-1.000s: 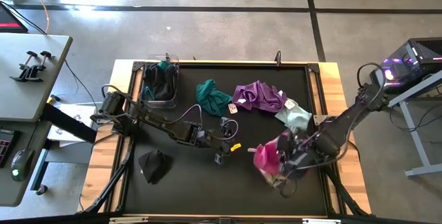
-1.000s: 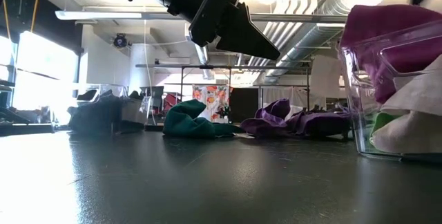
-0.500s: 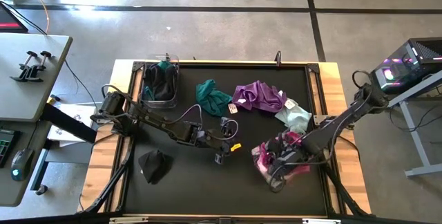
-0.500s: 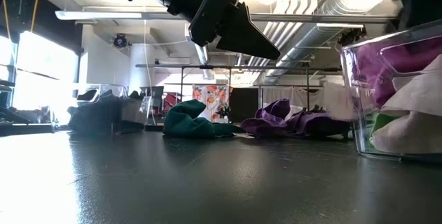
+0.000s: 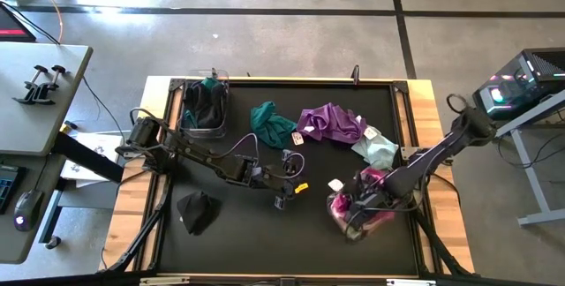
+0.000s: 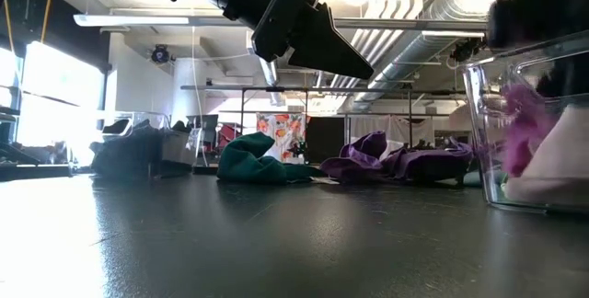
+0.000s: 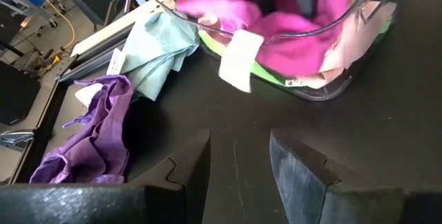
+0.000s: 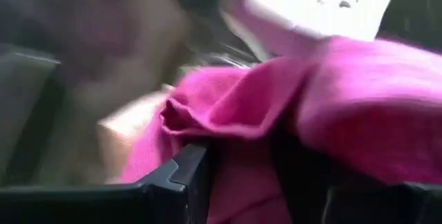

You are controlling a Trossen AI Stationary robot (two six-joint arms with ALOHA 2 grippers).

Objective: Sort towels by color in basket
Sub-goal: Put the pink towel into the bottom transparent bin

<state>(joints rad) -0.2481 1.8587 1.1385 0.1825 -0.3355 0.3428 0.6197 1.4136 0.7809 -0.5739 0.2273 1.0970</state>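
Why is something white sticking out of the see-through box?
That is a white tag on the magenta towel, flopped over the clear bin's rim. The right end effector is inside the bin. Nothing looks spilled or broken.

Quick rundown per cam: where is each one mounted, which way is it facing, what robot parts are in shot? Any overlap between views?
High view: overhead, straight down; both arms, left gripper mid-table, right gripper in the clear bin.
Low view: table height, level across; left arm overhead, teal towel and purple towel behind.
Left wrist view: looks past its own open fingers at the clear bin.
Right wrist view: pressed into the magenta towel, own fingers at the bottom.
Shared: high, low and left wrist all show the clear bin and purple towel.
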